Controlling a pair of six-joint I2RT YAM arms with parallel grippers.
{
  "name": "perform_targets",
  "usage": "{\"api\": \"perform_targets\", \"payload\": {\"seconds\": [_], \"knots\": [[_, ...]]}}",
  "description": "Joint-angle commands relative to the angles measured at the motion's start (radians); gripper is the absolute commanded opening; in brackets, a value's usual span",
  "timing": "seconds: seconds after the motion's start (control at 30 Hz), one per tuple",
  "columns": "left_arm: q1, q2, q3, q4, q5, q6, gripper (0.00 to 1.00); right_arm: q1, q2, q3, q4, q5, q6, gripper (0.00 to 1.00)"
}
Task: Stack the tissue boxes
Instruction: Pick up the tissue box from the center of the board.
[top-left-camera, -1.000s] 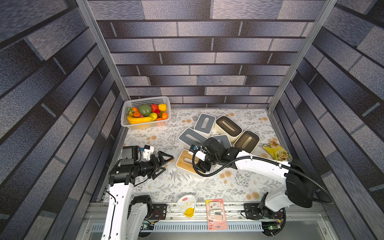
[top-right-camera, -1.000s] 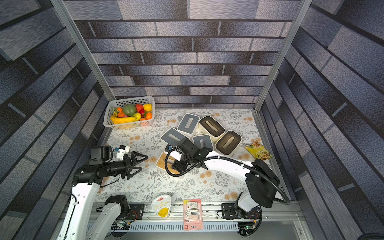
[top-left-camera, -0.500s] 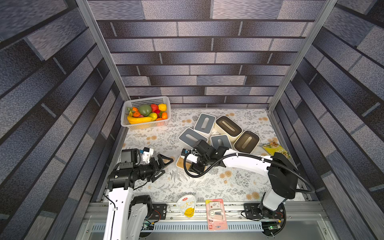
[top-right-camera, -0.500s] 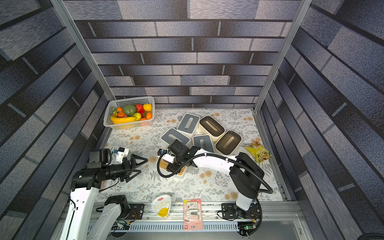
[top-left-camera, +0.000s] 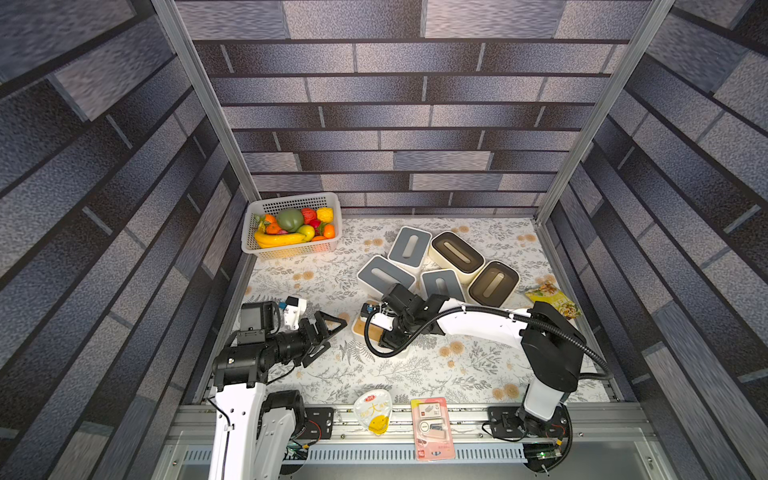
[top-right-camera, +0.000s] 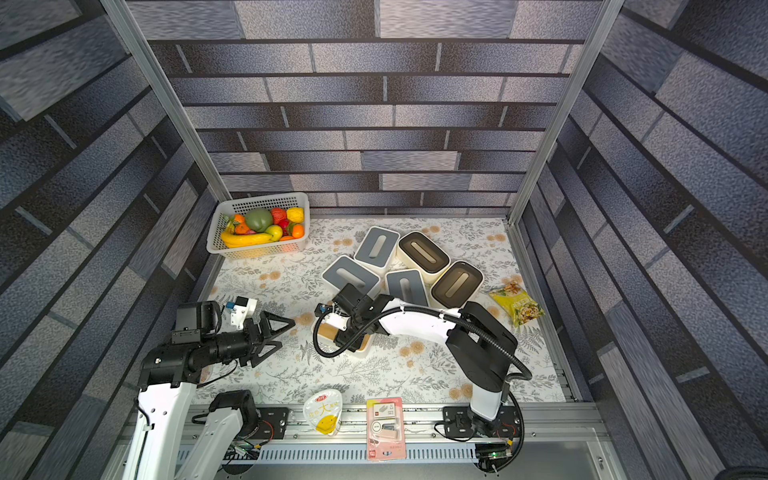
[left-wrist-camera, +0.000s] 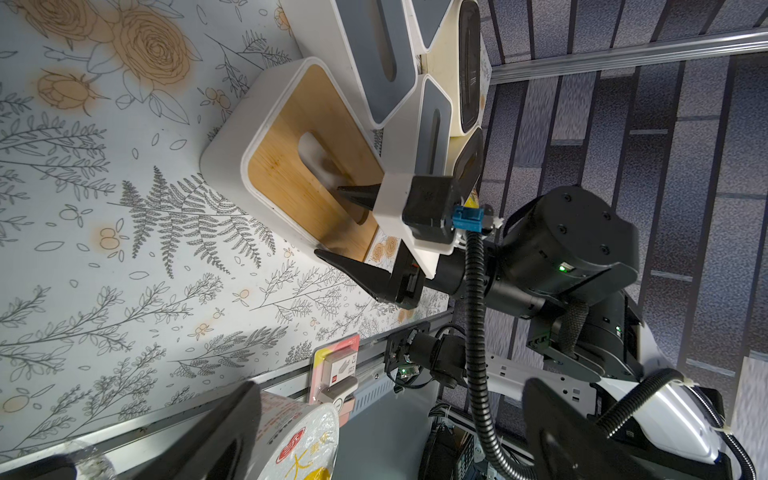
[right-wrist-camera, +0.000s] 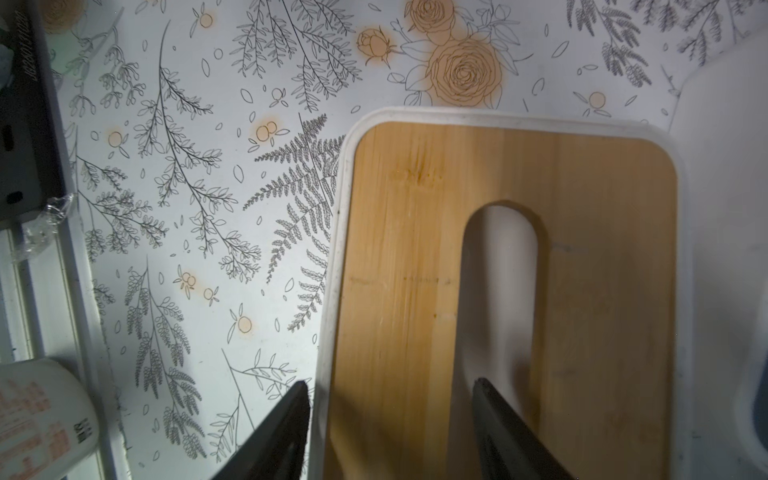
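Note:
The light wood-lidded tissue box (right-wrist-camera: 415, 249) lies in front of the others, mostly hidden under my right wrist in both top views (top-left-camera: 360, 328) (top-right-camera: 328, 332). My right gripper (right-wrist-camera: 388, 384) straddles its long side. One finger hangs just outside the white wall, the other dips into the oval slot. Slight gaps remain, seen also in the left wrist view (left-wrist-camera: 328, 221). Behind it sit three grey-lidded tissue boxes (top-left-camera: 409, 247) (top-left-camera: 384, 274) (top-left-camera: 441, 284) and two dark brown ones (top-left-camera: 457, 251) (top-left-camera: 493, 282). My left gripper (top-left-camera: 337, 334) hovers open and empty to the left.
A white fruit basket (top-left-camera: 291, 245) stands at the back left corner. A snack bag (top-left-camera: 555, 297) lies by the right wall. A sealed cup (top-left-camera: 374, 411) and a pink blister pack (top-left-camera: 432, 428) rest on the front rail.
My right gripper has come forward and down onto the wood-lidded box, and its jaws have narrowed around the box's side. The left arm has barely shifted.

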Motion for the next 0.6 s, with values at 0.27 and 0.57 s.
{"api": "perform_targets", "payload": {"seconds": [0.27,0.57], "knots": [[0.011,-0.008,0.007,-0.03,0.001,0.011,1.0,0.009,0.043,0.046,-0.03,-0.006,-0.004,0.58],[0.011,-0.008,0.019,-0.051,-0.01,0.028,1.0,0.009,0.046,0.039,-0.032,-0.002,-0.005,0.55]]}}
